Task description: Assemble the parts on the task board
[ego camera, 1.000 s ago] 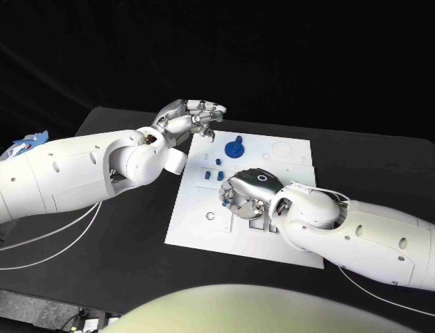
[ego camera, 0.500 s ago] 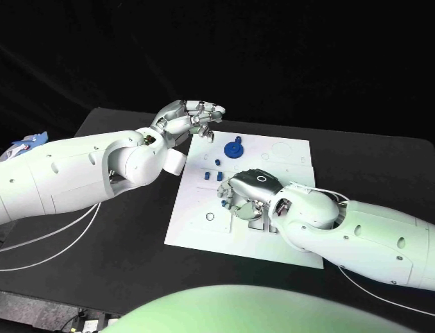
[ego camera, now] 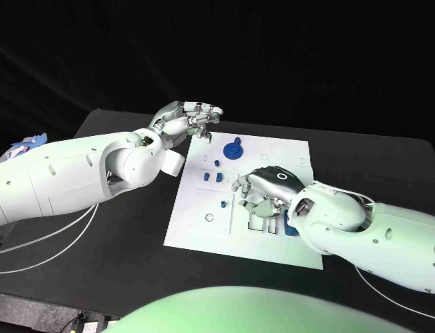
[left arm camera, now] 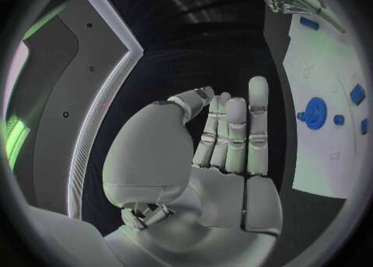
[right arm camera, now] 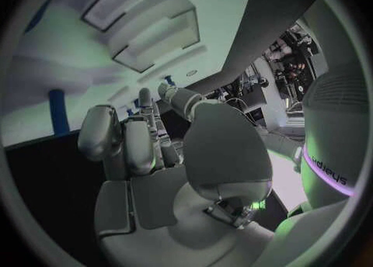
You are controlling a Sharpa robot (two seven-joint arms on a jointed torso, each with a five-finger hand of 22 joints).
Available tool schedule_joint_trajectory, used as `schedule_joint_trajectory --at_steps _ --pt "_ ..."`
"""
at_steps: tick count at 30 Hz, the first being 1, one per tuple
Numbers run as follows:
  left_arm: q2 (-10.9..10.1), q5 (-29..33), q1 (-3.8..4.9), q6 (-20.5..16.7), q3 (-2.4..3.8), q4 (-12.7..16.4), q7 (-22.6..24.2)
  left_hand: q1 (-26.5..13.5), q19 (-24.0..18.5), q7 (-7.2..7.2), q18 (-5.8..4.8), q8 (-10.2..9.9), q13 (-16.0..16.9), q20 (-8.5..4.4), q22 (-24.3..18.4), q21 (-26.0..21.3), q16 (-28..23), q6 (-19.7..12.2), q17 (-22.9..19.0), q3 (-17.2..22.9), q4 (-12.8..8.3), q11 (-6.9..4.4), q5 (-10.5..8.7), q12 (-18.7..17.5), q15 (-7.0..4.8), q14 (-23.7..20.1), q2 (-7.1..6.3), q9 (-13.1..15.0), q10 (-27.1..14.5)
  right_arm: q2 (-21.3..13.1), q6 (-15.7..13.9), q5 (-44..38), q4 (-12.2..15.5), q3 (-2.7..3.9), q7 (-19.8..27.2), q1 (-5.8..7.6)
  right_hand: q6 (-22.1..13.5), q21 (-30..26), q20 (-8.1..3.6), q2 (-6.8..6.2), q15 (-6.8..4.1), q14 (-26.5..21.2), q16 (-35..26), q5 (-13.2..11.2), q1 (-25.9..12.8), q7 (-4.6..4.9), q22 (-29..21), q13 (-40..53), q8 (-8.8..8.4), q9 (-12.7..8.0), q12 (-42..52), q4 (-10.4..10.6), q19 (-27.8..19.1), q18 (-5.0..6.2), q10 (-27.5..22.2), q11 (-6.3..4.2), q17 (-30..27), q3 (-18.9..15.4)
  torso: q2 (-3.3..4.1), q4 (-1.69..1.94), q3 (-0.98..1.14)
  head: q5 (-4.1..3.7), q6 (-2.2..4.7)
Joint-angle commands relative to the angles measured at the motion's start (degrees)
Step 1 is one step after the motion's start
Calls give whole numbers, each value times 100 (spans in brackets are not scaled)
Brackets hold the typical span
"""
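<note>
Reaching arms: both white arms came in over the black counter (ego camera: 117, 243) from either side of the task board (ego camera: 202, 232).
Left hand: the left hand (ego camera: 189, 118) hung at the board's far left corner, above the counter's edge. In the left wrist view its fingers (left arm camera: 233, 127) stood straight and side by side, the thumb curved near them, and nothing lay in its palm.
Right hand: the right hand (ego camera: 262, 191) was lowered palm-down over the middle of the board, its fingers curled towards the plate. Whether they clamped on a part could not be told; the right wrist view showed the fingers (right arm camera: 132, 146) bent inward with no piece visible between them.
Task board: a flat white rectangular plate lying in the middle of the counter, with shallow outlined rectangular recesses (right arm camera: 148, 28) in its surface.
Round part: a blue disc-shaped piece (ego camera: 234, 148) with a raised knob sat near the board's far edge, between the two hands.
Small parts: several small blue blocks (ego camera: 209, 176) lay on the board left of the right hand; one more blue piece (ego camera: 223, 204) lay close by its fingertips.
Peg: a blue cylindrical peg (right arm camera: 56, 110) lay on the board in the right wrist view.
</note>
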Motion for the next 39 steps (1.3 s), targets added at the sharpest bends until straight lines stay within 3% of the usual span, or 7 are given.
schedule_joint_trajectory --at_steps 1,6,8,13,25,34,39 --pt "-6 -34 2 89 4 6 26 -32 10 -4 80 -14 -9 34 1 -36 40 -45 3 17 -11 1 15 -39 6 -12 15 5 -38 -242 -8 170 172 39 -97 157 44 9 35 -74 35 103 32 17 1 -17 11 8 -6 -1 23 27 26 -21 -39 -9 4 -13 -8 -12 -10 -36 28" --pt "-17 -34 2 89 4 3 25 -32 10 -4 80 -14 -9 34 1 -36 40 -45 3 17 -11 1 15 -39 6 -12 15 5 -38 -662 376 488 255 85 -211 512 -59 -196 69 -303 87 62 -6 156 -183 14 -135 -54 -119 -35 -141 163 -96 19 -399 63 -105 -235 -16 -38 -6 -97 69" --pt "-16 -34 2 92 4 1 26 -32 10 -4 80 -14 -9 34 1 -36 40 -45 3 17 -11 1 15 -39 6 -12 15 5 -38 -755 481 570 229 95 -216 601 -214 -482 131 -348 165 -39 -172 208 -158 114 -351 -129 -219 -62 -251 194 -272 75 -722 160 -369 -379 -25 -47 -8 -110 78" --pt "-8 -34 1 99 3 -4 27 -32 10 -4 80 -14 -9 34 1 -36 40 -45 3 17 -11 1 15 -39 6 -12 15 5 -38 -859 664 671 129 107 -183 710 -399 -717 178 -344 190 -110 -267 224 -64 101 -521 -248 -342 -81 -285 246 -385 127 -1053 178 -551 -647 -41 -62 0 -118 99" --pt "5 -34 1 98 3 -19 21 -31 9 -3 81 -13 -14 37 2 -37 44 -49 11 16 -14 3 15 -45 8 -14 16 18 -42 -728 1078 703 -131 73 -176 714 -284 -740 178 -249 189 -103 -247 233 83 100 -533 -299 -300 -48 -210 244 -367 126 -1086 179 -559 -724 -31 -55 -5 -140 106" --pt "-1 -34 1 99 3 -10 23 -31 9 -3 81 -13 -14 37 2 -37 44 -49 11 16 -14 3 15 -45 8 -14 16 18 -42 -590 1150 699 -261 53 -173 647 -49 -460 132 -72 134 -19 -107 175 233 53 -307 -339 -236 -17 50 283 -139 61 -701 110 -420 -667 -23 -48 -8 -143 101" --pt "-8 -34 1 96 3 -5 23 -31 9 -3 81 -13 -14 37 2 -37 44 -49 11 16 -14 3 15 -45 8 -14 16 18 -42 -525 1192 698 -311 43 -163 610 62 -387 112 -53 114 -1 -67 156 243 42 -244 -363 -212 -12 86 308 -87 44 -555 88 -381 -600 -27 -56 -7 -137 79"
